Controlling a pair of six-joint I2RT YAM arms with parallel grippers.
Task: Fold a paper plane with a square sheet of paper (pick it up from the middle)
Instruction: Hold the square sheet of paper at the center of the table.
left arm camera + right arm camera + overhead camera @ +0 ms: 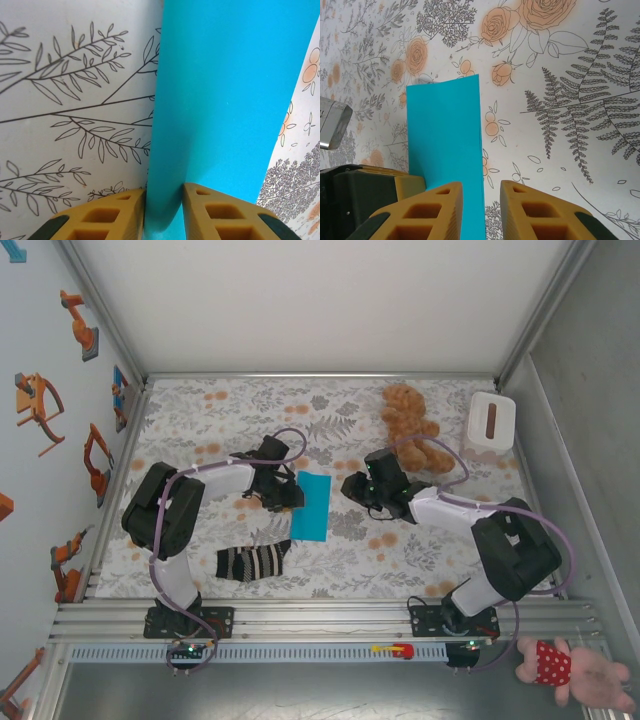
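The paper (310, 505) is lying on the desk (330, 410) as a narrow strip between both hands. The left hand (164, 192) is standing over its edge with fingers slightly apart. The right hand (481, 187) is hovering near its other side, also slightly apart.

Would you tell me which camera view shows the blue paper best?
The top external view: it shows the whole paper, a narrow rectangle on the table. The left wrist view is too close and crops it; the right wrist view shows one end, the other cut off by the picture's bottom edge.
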